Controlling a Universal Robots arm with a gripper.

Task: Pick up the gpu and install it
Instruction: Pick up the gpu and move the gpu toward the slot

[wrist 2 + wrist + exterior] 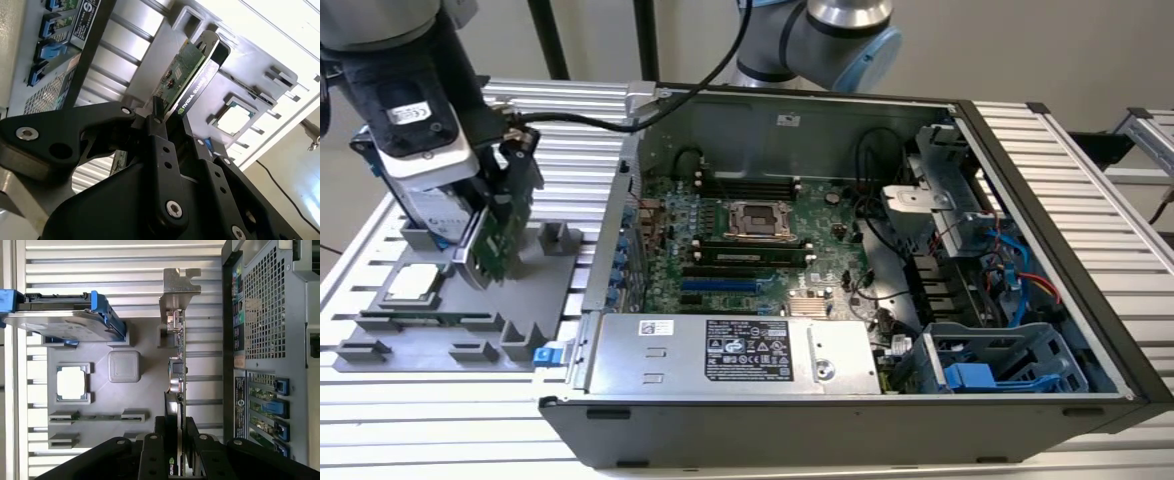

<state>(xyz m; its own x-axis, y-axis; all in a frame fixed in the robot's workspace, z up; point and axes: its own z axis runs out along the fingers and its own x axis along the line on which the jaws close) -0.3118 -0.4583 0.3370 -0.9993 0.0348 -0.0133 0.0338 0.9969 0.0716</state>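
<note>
The gpu (pixel 177 365) is standing on edge over the grey fixture tray (pixel 454 320), outside the computer case (pixel 1067 230) on the exterior view's left. Its silver bracket (pixel 180 282) is pointing away from the wrist, and the green board is facing the case side in the first wrist view. The gripper (pixel 176 427) is clamping it, one black finger pressing on each face near the middle of the card's length. In the exterior view the card is leaning a little, with its lower corner well above the tray.

On the same tray the square processor chip (pixel 411 283) is sitting in its pocket, near the card, and the hard drive (pixel 60 320) with blue rails is resting closer still.

The pickup seems to be the step in hand: the grasp is made, and the card is not yet over the case. By my judgement the install is calling for the card's bottom edge to be lined up squarely with a blue slot (pixel 720 285) on the motherboard (pixel 720 250), with the bracket turned toward the case's rear wall.
</note>
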